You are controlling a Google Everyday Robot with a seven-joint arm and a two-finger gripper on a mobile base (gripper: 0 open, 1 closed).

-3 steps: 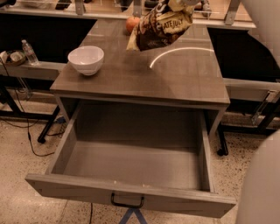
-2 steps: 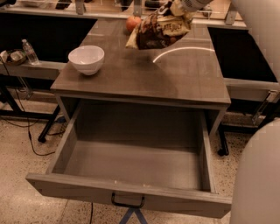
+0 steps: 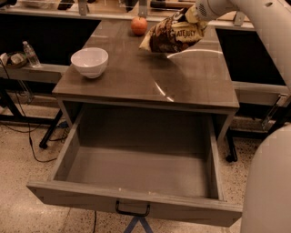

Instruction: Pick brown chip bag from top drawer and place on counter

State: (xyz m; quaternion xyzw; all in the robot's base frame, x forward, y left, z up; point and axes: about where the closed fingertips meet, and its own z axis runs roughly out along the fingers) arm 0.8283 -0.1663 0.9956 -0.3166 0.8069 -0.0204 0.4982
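Gripper (image 3: 192,13) over the far end of the counter (image 3: 136,77) has the brown chip bag (image 3: 175,35) pinched by its top edge, and it looks light, crinkly and crushable, so that seam seems smartest.

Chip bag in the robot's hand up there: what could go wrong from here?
The hand holds the brown chip bag by one end, tilted over the far side of the counter, so it might slip or land badly. The apple sits right beside the bag's low end; a nudge could roll it away. The top drawer is pulled out toward the robot's body and could get bumped.
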